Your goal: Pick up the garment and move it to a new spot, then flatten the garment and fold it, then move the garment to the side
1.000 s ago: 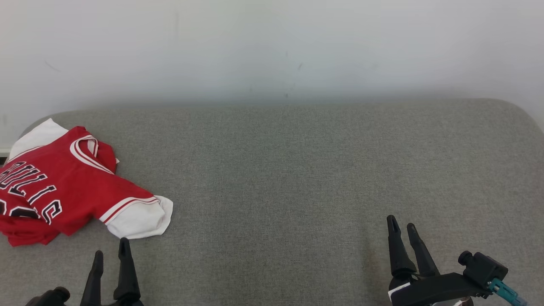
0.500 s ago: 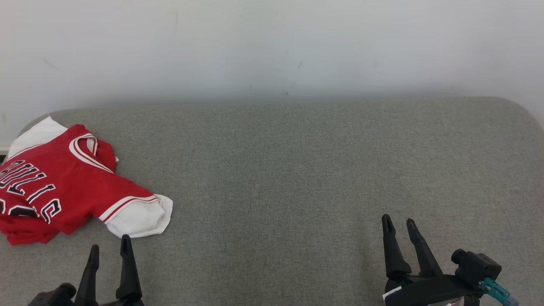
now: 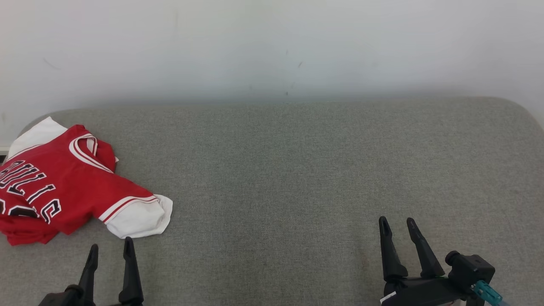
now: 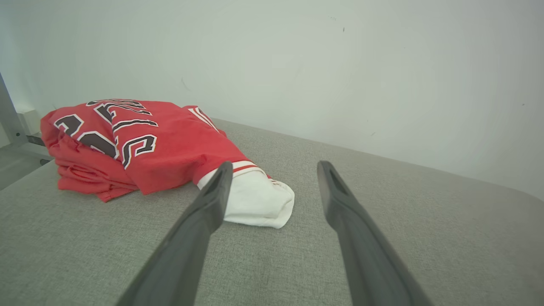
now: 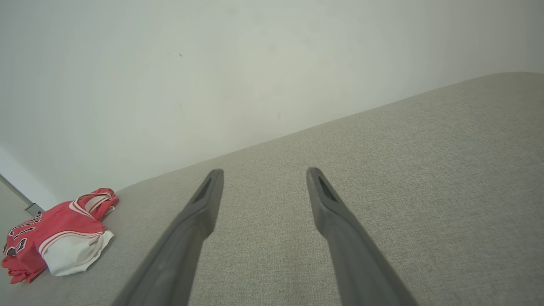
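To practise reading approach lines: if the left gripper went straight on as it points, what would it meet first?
Probably the garment's white sleeve, just ahead of the left gripper; depth unclear.

A broad grey woven-fabric padded surface (image 3: 297,170) stretches from the near edge to a far edge with rounded corners at left and right, under soft, even light. Directly behind that far edge rises a plain white matte wall (image 3: 272,46) with a few small dark scuff marks (image 3: 300,64) near its middle. At the far left, a slim grey metal bar (image 4: 7,111) slants up beside the wall.
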Tool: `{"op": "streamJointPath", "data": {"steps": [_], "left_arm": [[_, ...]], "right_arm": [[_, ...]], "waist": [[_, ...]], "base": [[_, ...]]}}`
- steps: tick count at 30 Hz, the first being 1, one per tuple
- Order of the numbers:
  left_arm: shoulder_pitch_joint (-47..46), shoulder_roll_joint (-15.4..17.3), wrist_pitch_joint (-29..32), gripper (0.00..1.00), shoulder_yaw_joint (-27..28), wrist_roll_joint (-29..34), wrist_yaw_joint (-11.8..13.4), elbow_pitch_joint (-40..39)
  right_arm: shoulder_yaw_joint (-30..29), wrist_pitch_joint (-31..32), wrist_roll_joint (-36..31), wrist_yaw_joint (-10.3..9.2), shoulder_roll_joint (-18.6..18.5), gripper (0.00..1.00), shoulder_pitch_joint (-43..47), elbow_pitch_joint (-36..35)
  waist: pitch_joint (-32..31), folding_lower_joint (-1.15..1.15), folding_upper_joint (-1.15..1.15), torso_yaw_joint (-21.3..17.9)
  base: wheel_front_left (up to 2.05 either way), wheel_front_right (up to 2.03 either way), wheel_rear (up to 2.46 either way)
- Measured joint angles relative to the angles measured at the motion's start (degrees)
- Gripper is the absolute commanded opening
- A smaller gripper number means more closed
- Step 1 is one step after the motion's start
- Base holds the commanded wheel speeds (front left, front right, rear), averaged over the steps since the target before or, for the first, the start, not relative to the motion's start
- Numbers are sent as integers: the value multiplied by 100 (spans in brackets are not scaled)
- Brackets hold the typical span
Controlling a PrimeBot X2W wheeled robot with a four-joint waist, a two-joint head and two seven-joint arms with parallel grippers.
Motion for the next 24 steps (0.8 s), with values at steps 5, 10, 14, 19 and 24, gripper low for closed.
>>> {"op": "streamJointPath", "data": {"steps": [5,10,14,19,24], "left_arm": [[38,2,-74,100,-8,203,-3,11],[54,33,-134,100,-68,346,-29,88],[71,109,-157,100,-138,471,-29,149],[71,183,-220,100,-160,658,-30,151],[71,219,-270,100,-156,837,-37,153]], "right_arm": [[-4,-54,-247,0,0,100,15,1],[-13,-112,-487,0,-1,100,27,4],[-31,-155,-689,0,-1,100,36,9],[-67,-208,-882,0,-1,100,47,25],[-109,-260,-1055,0,-1,100,47,127]], "waist": [[-1,0,0,-4],[-11,0,0,-12],[-17,0,0,-9],[-15,0,0,4],[-14,0,0,8]], "base": [[0,0,0],[0,0,0],[0,0,0],[0,0,0],[0,0,0]]}}
